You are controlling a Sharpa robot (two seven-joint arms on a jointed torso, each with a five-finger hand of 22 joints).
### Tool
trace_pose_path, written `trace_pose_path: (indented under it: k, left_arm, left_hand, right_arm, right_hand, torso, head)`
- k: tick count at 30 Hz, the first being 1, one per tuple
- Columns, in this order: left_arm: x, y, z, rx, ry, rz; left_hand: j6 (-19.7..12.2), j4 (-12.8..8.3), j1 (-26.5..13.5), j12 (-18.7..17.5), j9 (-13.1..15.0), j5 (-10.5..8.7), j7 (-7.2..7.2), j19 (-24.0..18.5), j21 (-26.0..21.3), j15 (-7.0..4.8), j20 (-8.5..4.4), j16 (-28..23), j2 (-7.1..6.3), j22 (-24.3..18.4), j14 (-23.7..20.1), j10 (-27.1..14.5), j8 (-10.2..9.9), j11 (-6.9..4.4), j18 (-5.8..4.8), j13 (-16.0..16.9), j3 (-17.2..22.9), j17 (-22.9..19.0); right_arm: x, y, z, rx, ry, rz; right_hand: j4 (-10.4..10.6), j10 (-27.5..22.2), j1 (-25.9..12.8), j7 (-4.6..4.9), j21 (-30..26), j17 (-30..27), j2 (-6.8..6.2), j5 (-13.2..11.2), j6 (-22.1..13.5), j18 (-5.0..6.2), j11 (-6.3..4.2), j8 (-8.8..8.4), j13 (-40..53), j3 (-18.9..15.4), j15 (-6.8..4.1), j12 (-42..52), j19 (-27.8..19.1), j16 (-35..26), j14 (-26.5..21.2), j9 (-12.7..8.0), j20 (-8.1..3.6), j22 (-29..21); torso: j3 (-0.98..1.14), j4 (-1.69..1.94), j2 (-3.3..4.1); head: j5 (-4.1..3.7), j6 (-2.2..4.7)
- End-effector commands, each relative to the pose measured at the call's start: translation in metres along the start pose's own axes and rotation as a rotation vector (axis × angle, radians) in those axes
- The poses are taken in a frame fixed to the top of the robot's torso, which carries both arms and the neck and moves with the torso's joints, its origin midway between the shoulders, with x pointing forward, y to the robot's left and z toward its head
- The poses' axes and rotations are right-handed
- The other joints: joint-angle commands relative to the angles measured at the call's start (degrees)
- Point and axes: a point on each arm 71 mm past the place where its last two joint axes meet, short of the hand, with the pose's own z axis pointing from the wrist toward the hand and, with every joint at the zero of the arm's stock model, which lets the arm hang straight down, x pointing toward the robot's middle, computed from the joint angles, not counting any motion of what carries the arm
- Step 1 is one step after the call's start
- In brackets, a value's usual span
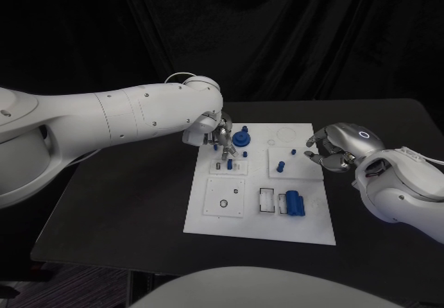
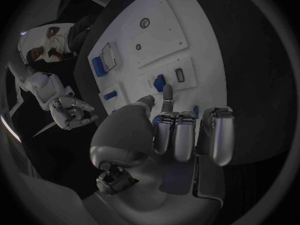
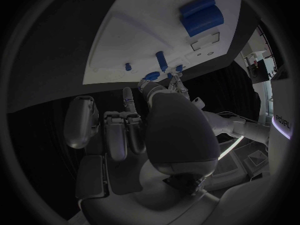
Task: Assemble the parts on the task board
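Part below the left hand: a small blue peg [image 1: 228, 152] at the far-left of the task board [image 1: 314, 231], standing in a small socket plate, not held.
Handling: likely light, rigid plastic, smooth and easily tipped; best held high on its shaft so the lower end stays free to seat.
Left fingers: thumb and one finger apart just above the peg, the others loosely curled.
Right hand [image 1: 335, 149]: hovers at the board's right edge, fingers curled inward, holding nothing.
Other parts: blue round knob [image 1: 242, 138] just beside the peg; blue blocks [image 1: 294, 203] nearer the robot.
Support: black tabletop [image 1: 120, 199].
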Motion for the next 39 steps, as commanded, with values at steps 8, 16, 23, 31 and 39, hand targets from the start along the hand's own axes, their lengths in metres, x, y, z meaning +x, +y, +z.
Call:
trace_pose_path:
  k: [8,16,23,31,39]
  left_arm:
    - [0.004,-0.001,0.004,0.005,0.013,-0.005]
    - [0.008,-0.002,0.008,0.007,0.023,-0.004]
    - [0.011,-0.002,0.01,0.008,0.026,-0.007]
    - [0.013,-0.002,0.011,0.009,0.032,-0.006]
    - [0.014,-0.002,0.011,0.009,0.038,-0.003]
  left_hand:
    - [0.17,-0.33,0.75,0.15,-0.25,0.95,-0.03,2.36,-0.67,-0.25,-0.31,0.15,-0.09,12.7,5.96,6.04,-0.49,-0.31,-0.3,14.99,0.7,15.09]
    - [0.17,-0.41,0.83,0.15,-0.31,1.13,-0.01,2.04,-1.19,-0.25,-0.31,0.15,-0.06,12.5,5.96,6.04,-0.59,-0.3,-0.15,14.99,0.88,15.09]
    - [0.16,-0.49,0.88,0.15,-0.38,1.35,0.02,1.92,-1.35,-0.23,-0.29,0.15,-0.01,12.43,5.96,6.04,-0.72,-0.27,-0.11,14.99,1.12,15.09]
    - [0.22,-0.89,1.21,0.15,-0.5,1.95,-0.01,1.82,-1.47,-0.23,-0.27,0.15,-0.07,12.39,5.96,6.04,-0.93,-0.29,-0.08,14.99,1.75,15.09]
    - [0.4,-1.3,1.2,0.15,-0.66,3.79,0.0,1.67,-1.67,-0.23,-0.26,0.15,-0.52,12.32,5.96,6.04,-1.24,-0.28,-0.03,14.99,2.68,15.09]
  right_arm:
    - [0.0,0.0,-0.001,0.002,-0.008,0.004]
    - [0.0,0.001,-0.002,0.002,-0.007,0.004]
    - [0.0,0.001,-0.002,0.003,-0.006,0.004]
    - [0.0,0.0,-0.001,0.006,-0.002,0.002]
    - [0.0,0.001,-0.001,0.008,0.001,0.001]
  right_hand:
    - [0.0,5.97,0.05,-0.02,-0.11,15.09,0.37,0.35,0.33,0.29,0.14,-0.2,15.09,0.47,0.16,0.16,-0.1,0.14,6.07,-0.12,-0.1,9.36]
    - [0.0,5.97,0.05,-0.02,-0.11,15.09,0.37,0.35,0.33,0.29,0.14,-0.2,15.09,0.47,0.16,0.16,-0.1,0.14,6.07,-0.12,-0.1,9.36]
    - [0.0,5.97,0.05,-0.02,-0.11,15.09,0.37,0.35,0.33,0.29,0.14,-0.2,15.09,0.47,0.16,0.16,-0.1,0.14,6.07,-0.12,-0.1,9.36]
    - [-0.02,5.97,0.06,-0.03,-0.3,15.09,0.39,0.44,0.42,0.33,0.13,-0.22,15.09,0.57,0.14,0.16,-0.16,0.14,6.07,-0.18,-0.12,9.31]
    - [-0.02,5.97,0.06,-0.03,-0.3,15.09,0.39,0.44,0.42,0.33,0.13,-0.22,15.09,0.57,0.14,0.16,-0.16,0.14,6.07,-0.18,-0.12,9.31]
  torso:
    - [0.0,0.01,0.03]
    - [0.01,0.01,0.05]
    - [0.01,0.02,0.04]
    - [0.02,0.02,0.04]
    - [0.01,0.01,0.04]
  head:
    - [-0.1,-0.44]
    - [-0.23,-0.44]
    - [-0.17,-0.44]
    - [-0.17,-0.44]
    - [-0.14,-0.44]
